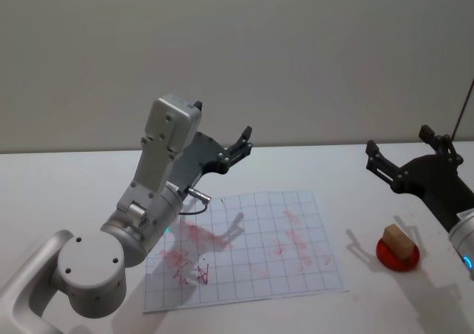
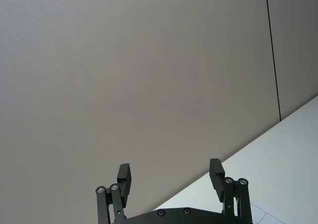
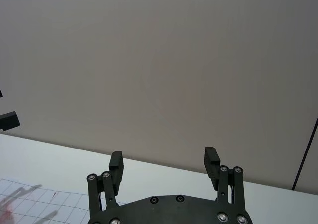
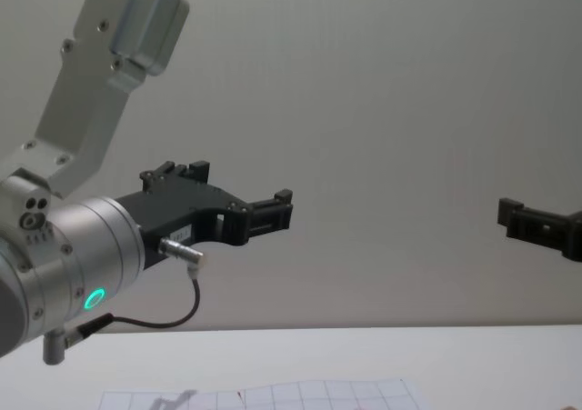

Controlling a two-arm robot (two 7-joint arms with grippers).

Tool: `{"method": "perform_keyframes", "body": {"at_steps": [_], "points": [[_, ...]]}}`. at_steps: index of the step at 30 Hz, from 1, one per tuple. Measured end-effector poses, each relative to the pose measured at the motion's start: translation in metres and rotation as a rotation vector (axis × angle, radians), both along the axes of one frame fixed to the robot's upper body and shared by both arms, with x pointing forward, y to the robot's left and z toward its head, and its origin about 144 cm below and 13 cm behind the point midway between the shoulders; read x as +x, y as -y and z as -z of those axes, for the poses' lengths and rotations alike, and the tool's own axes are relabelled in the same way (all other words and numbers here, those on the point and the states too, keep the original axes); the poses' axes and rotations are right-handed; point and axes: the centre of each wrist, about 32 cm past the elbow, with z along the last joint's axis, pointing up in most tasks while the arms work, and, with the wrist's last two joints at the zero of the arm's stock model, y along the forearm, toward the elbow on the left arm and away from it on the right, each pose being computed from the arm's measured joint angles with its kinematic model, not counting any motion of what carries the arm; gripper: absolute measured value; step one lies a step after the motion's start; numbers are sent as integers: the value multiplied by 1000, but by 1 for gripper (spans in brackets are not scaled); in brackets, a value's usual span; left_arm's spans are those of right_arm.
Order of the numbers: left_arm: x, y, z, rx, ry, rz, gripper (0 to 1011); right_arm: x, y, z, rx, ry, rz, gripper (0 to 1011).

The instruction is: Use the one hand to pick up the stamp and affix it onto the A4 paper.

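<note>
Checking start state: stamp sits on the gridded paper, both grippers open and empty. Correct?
Not quite. In the head view the stamp sits on a red round pad, on the table to the right of the paper, not on it. Both the left gripper and right gripper are open and empty.

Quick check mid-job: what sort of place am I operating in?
Probably a robot test bench in a lab: a plain white table against a bare beige wall, with a white grid-printed paper sheet and a tan block stamp on a red round pad.
</note>
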Motion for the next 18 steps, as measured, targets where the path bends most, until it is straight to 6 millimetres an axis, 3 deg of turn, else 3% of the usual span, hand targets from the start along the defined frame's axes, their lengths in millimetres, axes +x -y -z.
{"method": "perform_keyframes", "body": {"at_steps": [18], "points": [[0,0,0,0,0,0,1001,0,0,0,0,0,0,1001]]}}
